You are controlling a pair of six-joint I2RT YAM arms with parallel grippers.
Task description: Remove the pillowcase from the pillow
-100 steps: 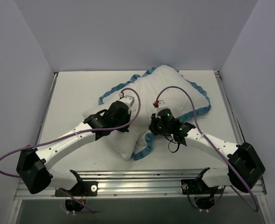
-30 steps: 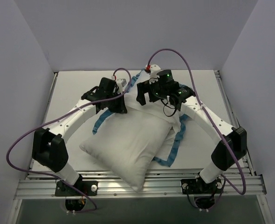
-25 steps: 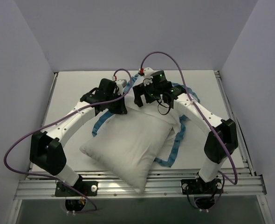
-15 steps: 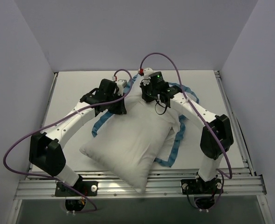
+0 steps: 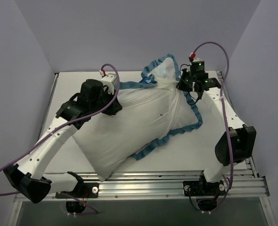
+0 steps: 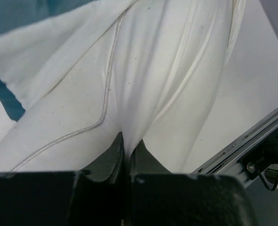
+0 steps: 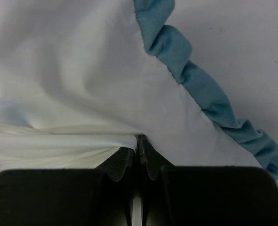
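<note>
Your plump white pillow (image 5: 111,147) lies diagonally, near-left to far-right. Your left gripper (image 6: 126,142) is clenched on its smooth cloth. Your right gripper (image 7: 137,141) pinches the blue-ruffled pillowcase (image 7: 82,70).

- From above, soft, even, cool-white light fills the scene; the bench (image 5: 73,89) beside the pillow (image 5: 110,150) is bright, without glare.
- Faint, soft-edged shadows lie along the pillow's near edge.
- Left wrist view: the pillow's folds are crisp, while the left hand (image 6: 126,141) beneath them is black and blurred.
- Right wrist view: slightly soft, bluish; the pillowcase (image 7: 209,94) ruffle is mildly unfocused, the right hand (image 7: 137,143) dark.
</note>
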